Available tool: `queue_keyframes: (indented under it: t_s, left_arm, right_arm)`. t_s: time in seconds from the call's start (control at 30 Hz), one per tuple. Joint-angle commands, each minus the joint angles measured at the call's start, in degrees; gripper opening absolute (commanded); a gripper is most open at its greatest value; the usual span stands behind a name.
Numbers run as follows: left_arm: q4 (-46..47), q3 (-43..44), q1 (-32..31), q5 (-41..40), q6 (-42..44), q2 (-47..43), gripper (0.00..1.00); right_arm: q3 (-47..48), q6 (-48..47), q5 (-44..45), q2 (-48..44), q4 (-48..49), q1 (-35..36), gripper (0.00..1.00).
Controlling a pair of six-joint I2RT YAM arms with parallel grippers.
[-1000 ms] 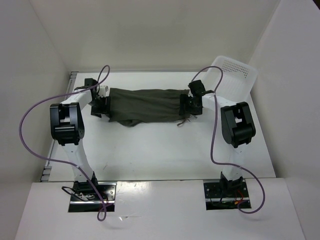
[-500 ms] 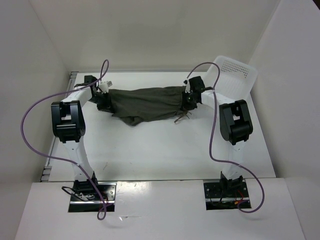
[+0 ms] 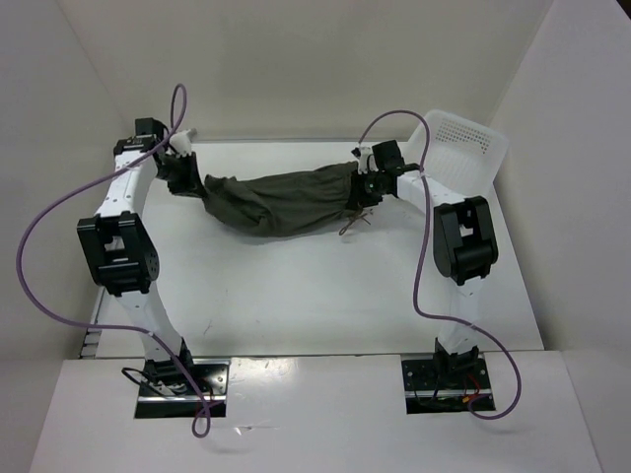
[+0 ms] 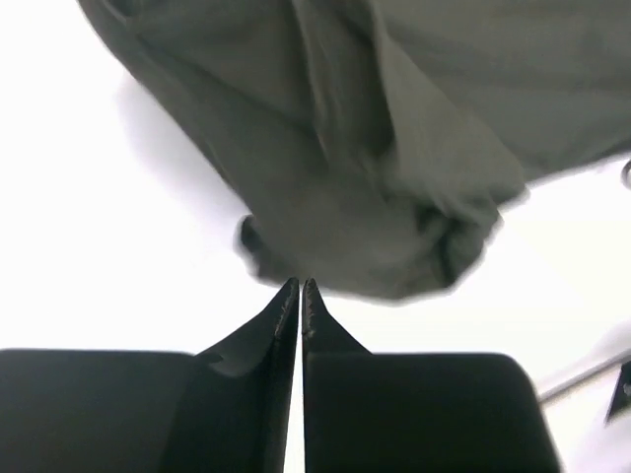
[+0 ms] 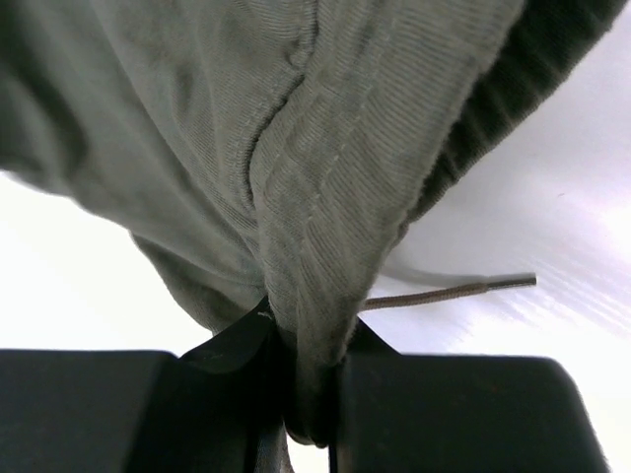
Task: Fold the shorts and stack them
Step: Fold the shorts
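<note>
The dark olive shorts [image 3: 281, 202] are stretched out between my two grippers over the back of the table, sagging in the middle. My left gripper [image 3: 197, 185] is at their left end. In the left wrist view its jaws [image 4: 299, 288] are shut to a thin slit, with the bunched fabric just beyond the very tips. My right gripper [image 3: 363, 189] is shut on the ribbed waistband [image 5: 296, 148], a thick fold of which is wedged between its fingers [image 5: 306, 340]. A brown drawstring [image 5: 454, 293] dangles below the waistband.
A white perforated basket [image 3: 463, 143] leans at the back right corner, just beyond the right arm. White walls enclose the table on the left, back and right. Purple cables loop off both arms.
Both grippers went from open to shut at the ends of the shorts. The left arm swung toward the back left corner, and the shorts rose off the table and stretched out.
</note>
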Motion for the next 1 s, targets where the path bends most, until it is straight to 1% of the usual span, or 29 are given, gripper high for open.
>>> queue_keyframes:
  t_s: [0.0, 0.1, 0.17, 0.23, 0.27, 0.3, 0.37, 0.4, 0.43, 0.5, 0.57, 0.6, 0.67, 0.77, 0.8, 0.83, 0.9, 0.97]
  left_arm:
    - [-8.1, -6.6, -2.2, -6.3, 0.2, -1.3, 0.09]
    - [-9.5, -13.7, 0.7, -8.6, 0.2, -2.0, 0.12]
    - [-10.7, -17.8, 2.1, -10.0, 0.2, -3.6, 0.16]
    - [-11.2, -20.1, 3.2, -13.2, 0.2, -4.3, 0.21]
    - [-11.2, -21.1, 3.2, -14.7, 0.2, -4.9, 0.26]
    - [-11.2, -22.7, 3.2, -16.0, 0.2, -4.9, 0.27]
    - [-8.8, -22.7, 3.2, -16.9, 0.2, -4.9, 0.28]
    - [-8.8, -22.1, 3.2, -15.8, 0.2, -4.9, 0.3]
    - [-8.1, -19.3, 3.2, -12.6, 0.2, -5.5, 0.33]
    - [-5.3, -16.4, 1.5, -9.4, 0.2, -7.2, 0.35]
    - [-0.9, -14.6, -1.1, -5.3, 0.2, -8.9, 0.4]
    - [0.5, -13.8, -2.1, -4.2, 0.2, -9.5, 0.44]
    - [2.3, -13.1, -4.9, -2.3, 0.2, -9.0, 0.58]
    - [2.3, -10.0, -6.0, -2.9, 0.2, -3.2, 0.6]
    - [2.8, -9.1, -6.5, -2.9, 0.2, 0.1, 0.6]
    - [2.8, -7.0, -6.6, -3.8, 0.2, 1.6, 0.6]
    - [3.6, -5.5, -6.6, -4.9, 0.2, 4.5, 0.62]
    - [6.1, -4.9, -6.6, -4.4, 0.2, 5.1, 0.63]
  right_arm:
    - [-1.1, -1.8, -2.9, -4.1, 0.2, 0.1, 0.0]
    - [-3.4, -3.1, -2.4, -6.3, 0.2, 0.1, 0.0]
    - [-5.6, -3.7, -1.8, -7.3, 0.2, 0.1, 0.0]
    - [-7.6, -4.3, -1.0, -8.7, 0.7, 0.1, 0.0]
    - [-8.2, -5.0, -0.4, -8.7, 0.7, 0.1, 0.0]
    - [-8.7, -5.8, -0.4, -9.2, 1.4, 0.1, 0.0]
    - [-9.5, -6.3, 0.3, -9.2, 1.4, 0.7, 0.0]
    - [-9.5, -6.3, 1.0, -9.2, 1.4, 0.7, 0.0]
    - [-10.0, -6.9, 1.0, -9.2, 1.4, 0.7, 0.0]
    - [-10.0, -6.9, 1.0, -9.7, 1.4, 0.7, 0.0]
    - [-10.0, -7.4, 1.0, -10.3, 1.9, 0.7, 0.0]
    - [-10.7, -7.4, 1.0, -10.3, 1.9, 0.7, 0.0]
    - [-11.3, -7.4, 1.0, -10.9, 2.4, 0.7, 0.0]
    - [-12.5, -7.4, 1.0, -11.5, 2.4, 0.7, 0.0]
    - [-12.5, -7.9, 1.0, -12.0, 2.9, 0.7, 0.0]
    - [-12.5, -7.9, 1.0, -12.0, 2.9, 0.7, 0.0]
    - [-13.0, -7.9, 1.0, -12.0, 2.9, 0.7, 0.0]
    - [-13.0, -7.9, 1.0, -12.5, 2.9, 0.7, 0.0]
